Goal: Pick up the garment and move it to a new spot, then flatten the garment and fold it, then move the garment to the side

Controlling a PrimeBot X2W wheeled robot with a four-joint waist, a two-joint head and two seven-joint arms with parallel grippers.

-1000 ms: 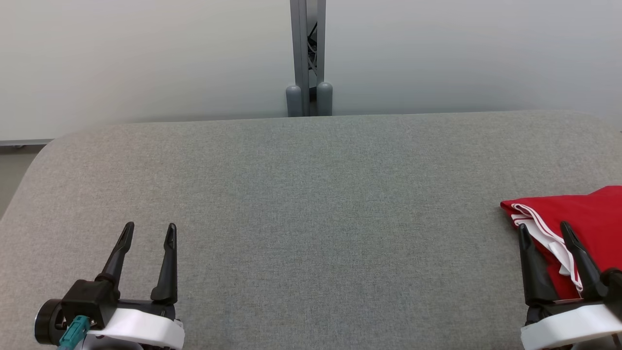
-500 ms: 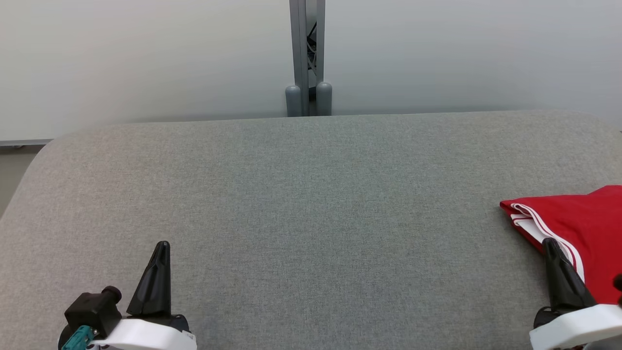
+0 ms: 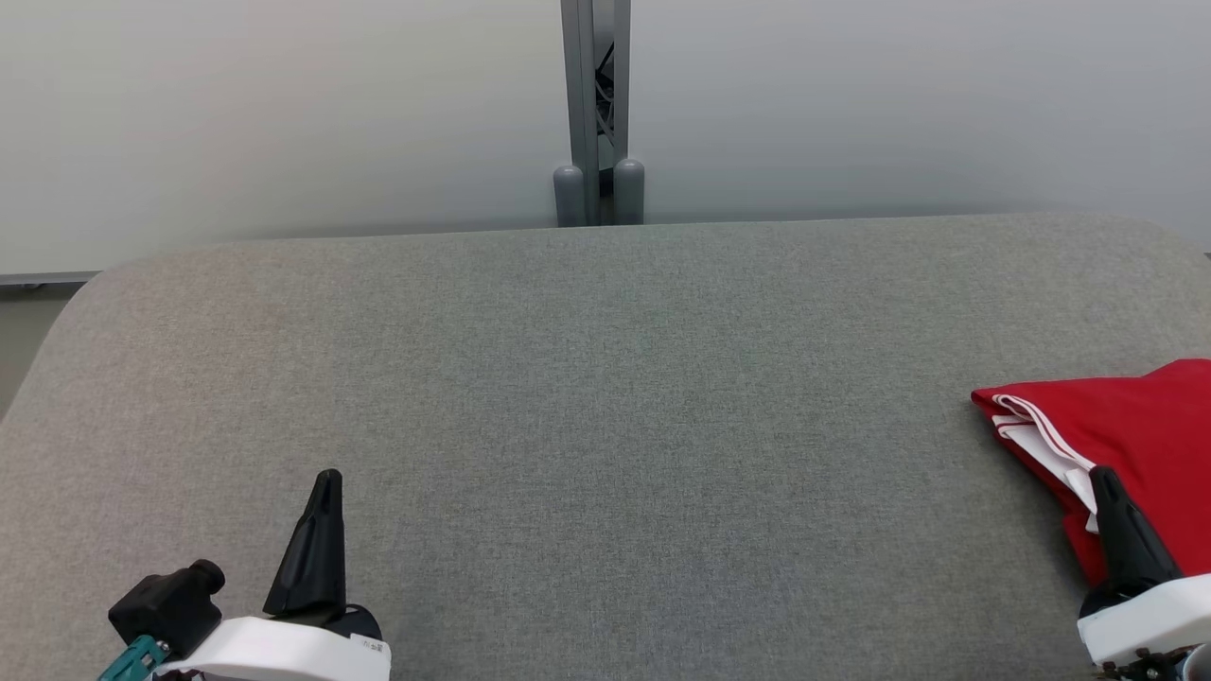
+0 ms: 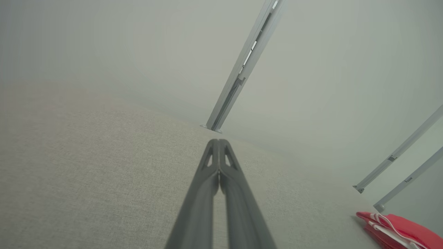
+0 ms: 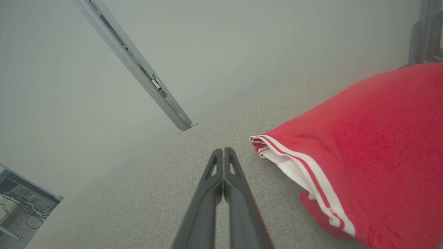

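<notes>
The garment [image 3: 1126, 421] is red with white striped trim and lies folded at the right edge of the grey padded table [image 3: 605, 378]. It also shows in the right wrist view as a red garment [image 5: 363, 155] and at the lower right corner of the left wrist view as a small red garment [image 4: 398, 230]. My right gripper [image 3: 1102, 478] is shut and empty, its tip over the garment's near left edge; in the right wrist view the right gripper [image 5: 223, 150] points just left of the cloth. My left gripper [image 3: 328, 478] is shut and empty at the lower left; its fingers [image 4: 218, 142] are pressed together.
A grey metal post [image 3: 596, 104] with two rounded feet stands behind the table's far edge against a pale wall. The table's left corner is rounded, with floor [image 3: 24, 331] beyond it. Shelving with cables [image 5: 17, 193] shows far off in the right wrist view.
Both grippers went from open to shut and pulled back toward the bottom edge. The right gripper drew away to the right. The garment has not moved.
</notes>
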